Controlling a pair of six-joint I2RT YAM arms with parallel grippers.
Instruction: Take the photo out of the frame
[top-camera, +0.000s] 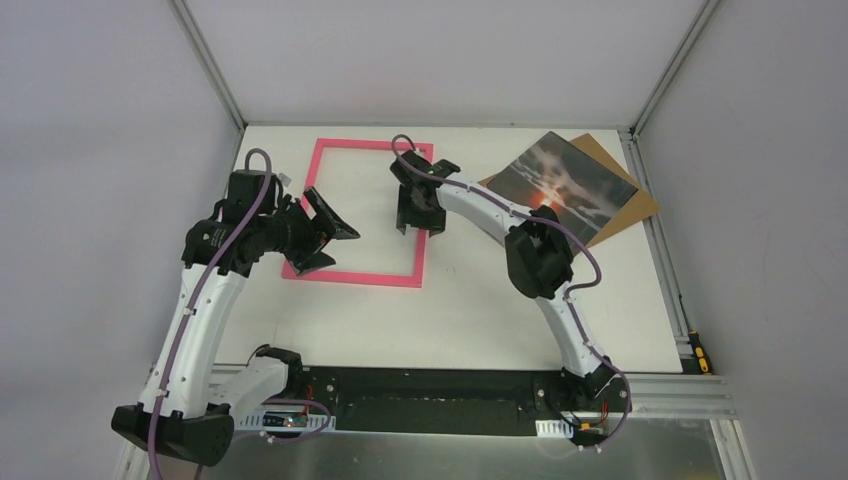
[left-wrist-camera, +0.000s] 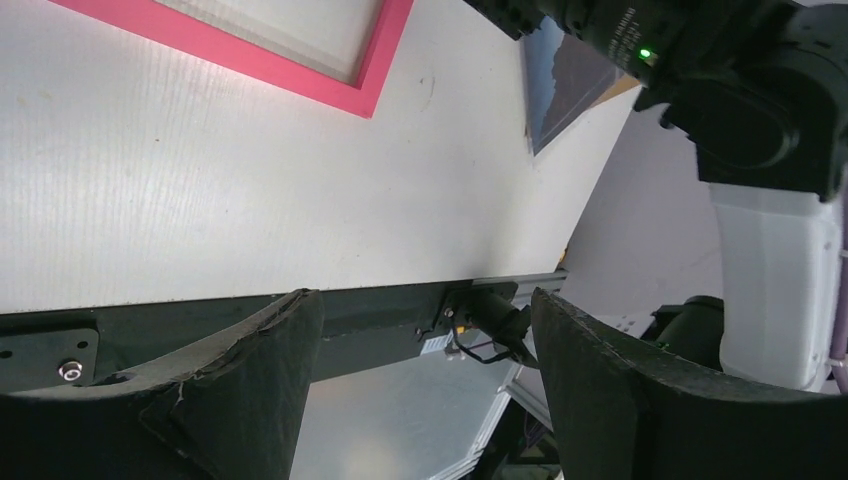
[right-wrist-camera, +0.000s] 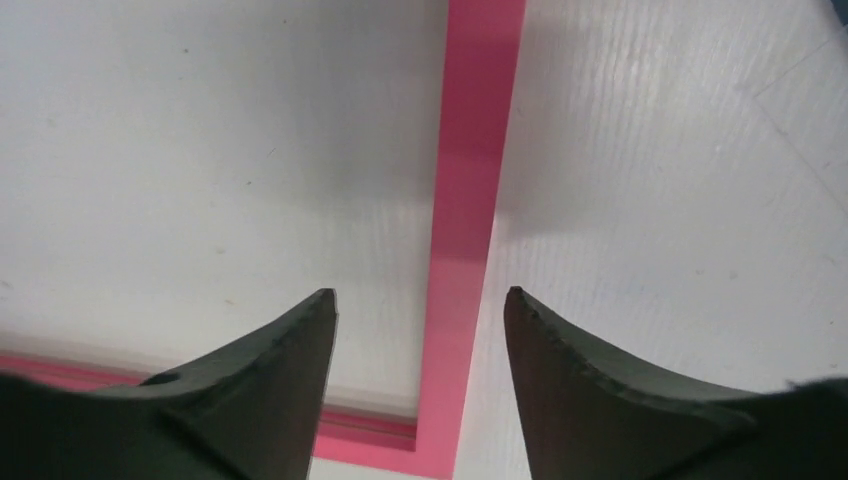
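Frame: the pink frame (top-camera: 355, 279) lay flat on the white counter (top-camera: 500, 300), left of centre in the overhead view, with no picture in it. Only a pale surface showed through its opening, and I could not tell whether a pane sat there.
Photo: the photo (top-camera: 562, 185) lay face up at the upper right of the overhead view, well apart from the frame and turned at an angle, its sunset side showing.
Brown board: a brown board (top-camera: 643, 205) lay under the photo, poking out past its upper and right edges.
Left end effector: the left end effector (top-camera: 343, 250) hung over the frame's lower left corner, its fingers spread wide and holding nothing. Its own camera showed the gap (left-wrist-camera: 420, 310) above the counter's near edge, with a frame corner (left-wrist-camera: 370, 80) at the top.
Right end effector: the right end effector (top-camera: 420, 228) stood at the frame's right bar, a little below its middle. In the wrist view its spread fingers (right-wrist-camera: 418, 294) straddled the pink bar (right-wrist-camera: 470, 200) and gripped nothing. I could not tell whether they touched it.
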